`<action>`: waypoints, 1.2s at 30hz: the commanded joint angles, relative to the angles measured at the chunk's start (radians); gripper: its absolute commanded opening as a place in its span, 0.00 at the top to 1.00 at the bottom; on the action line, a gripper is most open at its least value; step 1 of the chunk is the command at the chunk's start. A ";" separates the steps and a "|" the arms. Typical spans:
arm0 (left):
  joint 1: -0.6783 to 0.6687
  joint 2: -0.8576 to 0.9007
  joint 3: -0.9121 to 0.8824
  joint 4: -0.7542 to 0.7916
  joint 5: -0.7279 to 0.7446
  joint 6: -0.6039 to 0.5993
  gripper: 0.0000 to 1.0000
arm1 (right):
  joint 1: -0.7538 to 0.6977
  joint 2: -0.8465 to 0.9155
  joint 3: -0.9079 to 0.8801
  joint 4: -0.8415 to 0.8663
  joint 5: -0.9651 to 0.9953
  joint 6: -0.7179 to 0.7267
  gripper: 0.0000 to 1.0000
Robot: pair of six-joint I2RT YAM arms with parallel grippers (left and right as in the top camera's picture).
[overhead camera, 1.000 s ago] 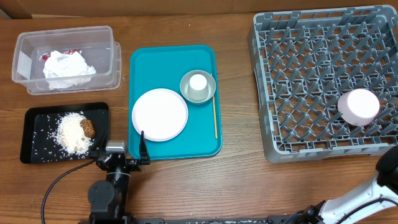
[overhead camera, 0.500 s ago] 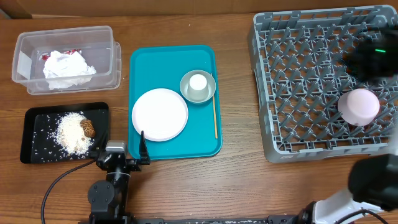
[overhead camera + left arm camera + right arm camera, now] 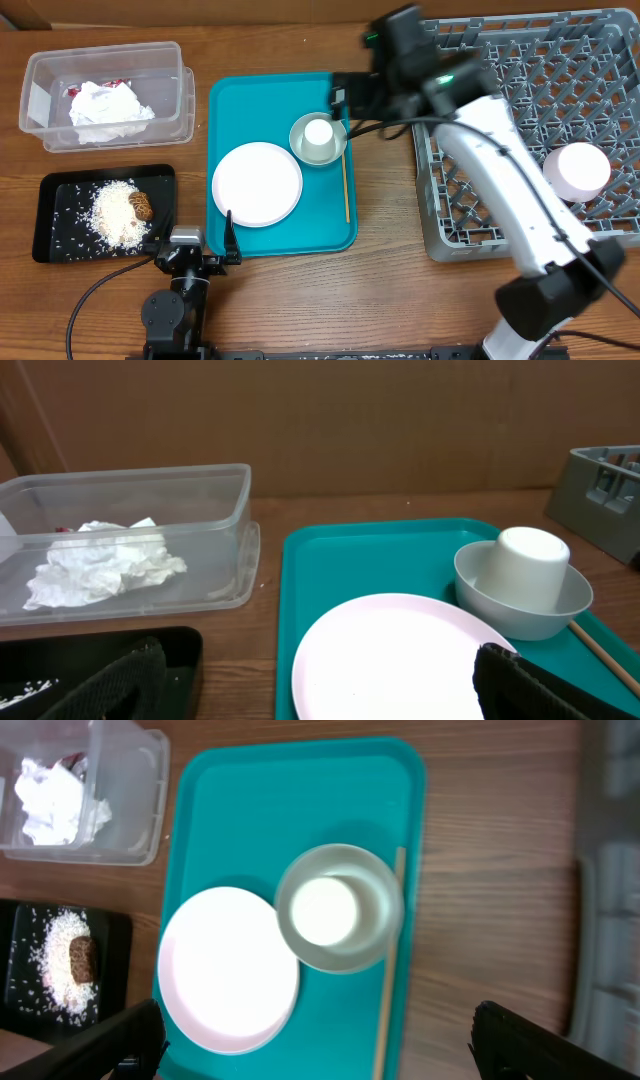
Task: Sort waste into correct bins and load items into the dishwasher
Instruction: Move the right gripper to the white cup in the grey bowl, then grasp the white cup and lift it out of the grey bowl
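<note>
Table: wood top [image 3: 380, 290], with a brown board wall behind it in the left wrist view.
Right gripper: the right gripper [image 3: 332, 1040] hangs over the teal tray [image 3: 240, 100]. Its fingers [image 3: 130, 1038] sit at the frame's two bottom corners, spread wide, nothing between them.
Left gripper: the left gripper [image 3: 322, 690] is low at the tray's near edge, jaws wide apart and empty.
Overhead only: you get the full dish rack [image 3: 560, 70] here, with the pink dish [image 3: 577, 171] on its pegs at the right side. The right wrist view shows the rack only as a grey blur at its right edge; the left wrist view catches one corner.
Left wrist only: from this side angle the white cup [image 3: 528, 565] looks mouth-down inside the grey-rimmed bowl [image 3: 570, 605]. From above you can't tell which way up it is.
Tray load: the white plate [image 3: 257, 184] is just beside the bowl; the wooden stick [image 3: 347, 190] lies along the tray's right rim.
Clear tub [image 3: 182, 90]: holds the napkins [image 3: 108, 110]; the red wrapper [image 3: 120, 84] is only a sliver behind them.
Black tray [image 3: 55, 190]: holds the rice crumbs [image 3: 112, 215] with the brown lump [image 3: 142, 206] at their edge.
Hidden: the right arm crosses the rack's left part overhead, so you can't see what lies under it. The left wrist view cuts the black tray to one corner.
</note>
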 commanded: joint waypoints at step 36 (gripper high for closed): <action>0.007 -0.012 -0.007 0.004 -0.009 -0.006 0.00 | 0.114 0.435 0.009 0.179 0.233 0.196 0.31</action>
